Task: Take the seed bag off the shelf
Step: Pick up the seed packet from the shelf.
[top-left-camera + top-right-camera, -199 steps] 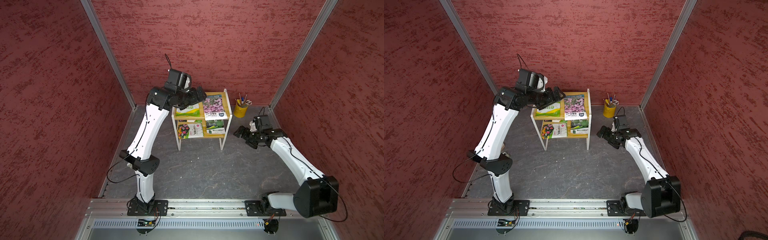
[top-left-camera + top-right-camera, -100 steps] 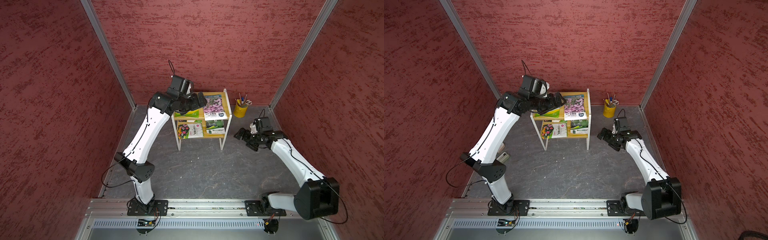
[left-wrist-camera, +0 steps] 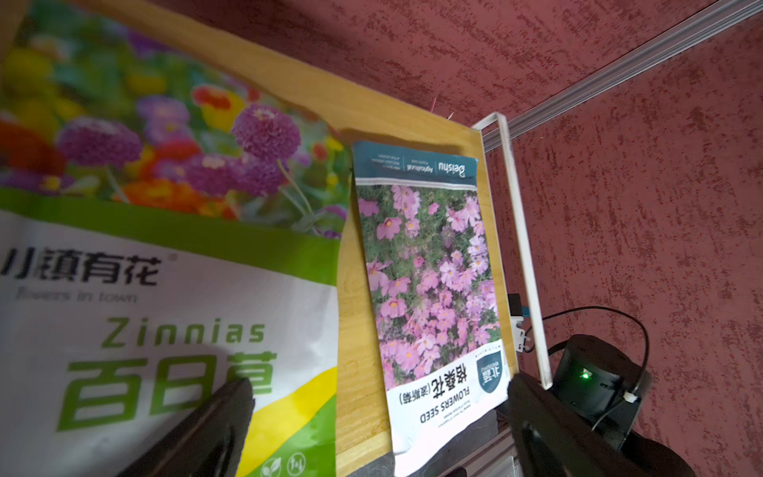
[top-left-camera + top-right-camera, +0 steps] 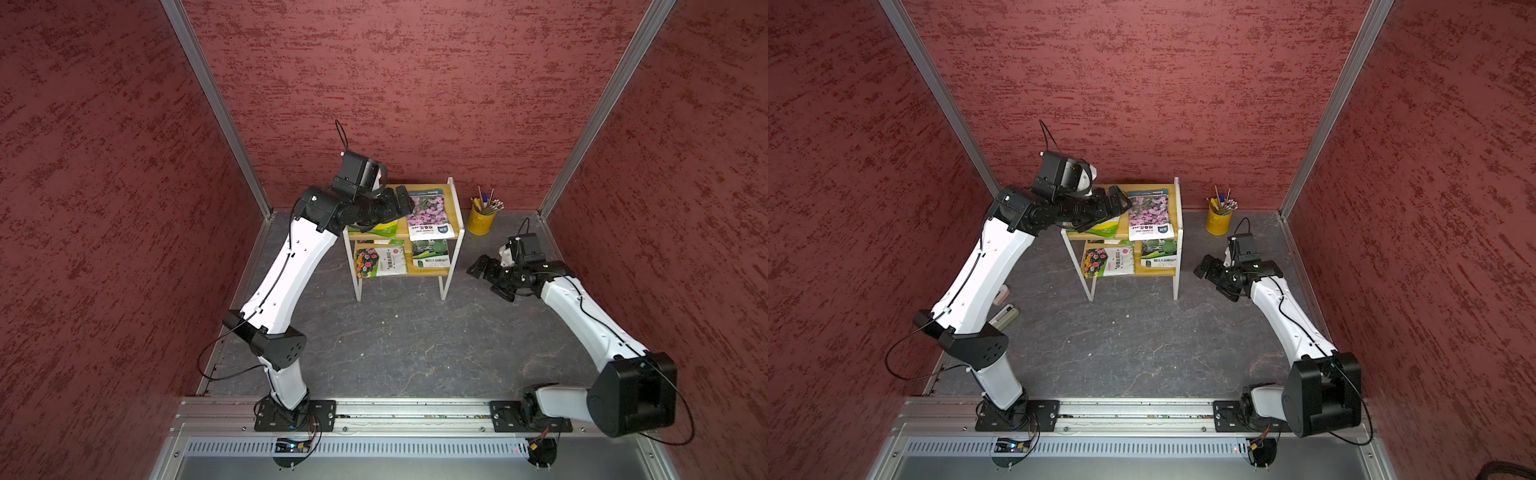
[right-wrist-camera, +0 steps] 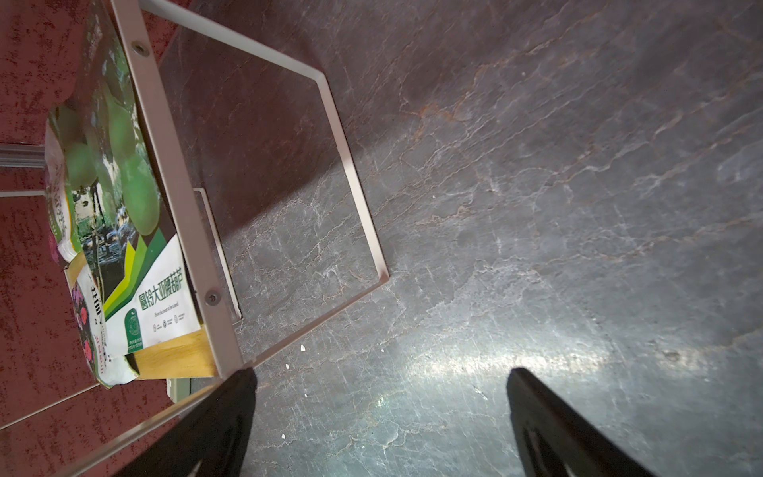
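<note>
A small shelf (image 4: 456, 208) with two yellow wood boards and a thin white frame is seen at the back of the grey surface (image 4: 395, 345), close to the red wall. Five seed bags are laid flat on it. On the top board a zinnia seed bag (image 3: 165, 289) is placed on the left arm's side, and a pink flower seed bag (image 4: 428, 212) is placed just beside it. On the lower board a mixed flower seed bag (image 4: 382, 261) and a green gourd seed bag (image 4: 432, 254) are laid side by side, with one more seed bag behind the mixed flower one. The left gripper (image 4: 395, 210) is held over the top board, above the zinnia seed bag. Its jaws are spread wide and nothing is held. One finger (image 3: 223, 413) is seen right over the zinnia seed bag, but whether the bag is touched cannot be told. The right gripper (image 4: 488, 280) is held low beside the shelf, over the surface. Its jaws are spread wide too, and nothing is held. A yellow pencil cup (image 4: 481, 222) is set near the shelf, by the back wall.
</note>
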You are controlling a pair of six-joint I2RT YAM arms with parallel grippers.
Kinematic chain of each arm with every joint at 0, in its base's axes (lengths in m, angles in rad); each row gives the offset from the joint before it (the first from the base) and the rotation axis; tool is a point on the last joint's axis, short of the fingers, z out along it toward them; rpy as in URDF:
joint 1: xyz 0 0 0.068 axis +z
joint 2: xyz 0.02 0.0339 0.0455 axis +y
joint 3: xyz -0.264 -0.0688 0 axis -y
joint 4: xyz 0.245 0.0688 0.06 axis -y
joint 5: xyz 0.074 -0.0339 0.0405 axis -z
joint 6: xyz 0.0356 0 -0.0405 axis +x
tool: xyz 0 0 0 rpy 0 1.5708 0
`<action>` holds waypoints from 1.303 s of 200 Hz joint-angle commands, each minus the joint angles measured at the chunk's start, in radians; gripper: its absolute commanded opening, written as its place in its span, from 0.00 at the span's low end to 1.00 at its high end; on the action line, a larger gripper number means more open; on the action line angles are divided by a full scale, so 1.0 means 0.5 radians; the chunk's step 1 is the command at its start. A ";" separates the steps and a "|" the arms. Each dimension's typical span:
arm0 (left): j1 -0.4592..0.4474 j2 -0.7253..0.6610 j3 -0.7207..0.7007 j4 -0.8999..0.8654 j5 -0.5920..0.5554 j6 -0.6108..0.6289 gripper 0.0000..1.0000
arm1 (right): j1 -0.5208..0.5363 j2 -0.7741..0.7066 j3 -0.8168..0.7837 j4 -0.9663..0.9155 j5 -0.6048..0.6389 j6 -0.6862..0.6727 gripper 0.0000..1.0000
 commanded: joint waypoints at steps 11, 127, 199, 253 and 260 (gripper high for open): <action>0.125 0.139 0.259 -0.006 0.057 0.076 1.00 | -0.011 0.013 0.022 0.029 -0.028 0.013 0.98; 0.133 0.370 0.225 0.335 -0.105 0.341 1.00 | -0.014 0.083 0.084 0.032 -0.061 0.036 0.98; 0.055 0.205 -0.033 0.227 -0.333 0.218 1.00 | -0.012 0.132 0.067 0.075 -0.066 0.042 0.98; -0.006 0.143 -0.118 0.202 -0.409 0.075 1.00 | -0.011 0.151 0.073 0.085 -0.067 0.032 0.99; -0.018 0.142 -0.132 0.211 -0.420 0.055 1.00 | -0.014 0.151 0.068 0.090 -0.068 0.029 0.98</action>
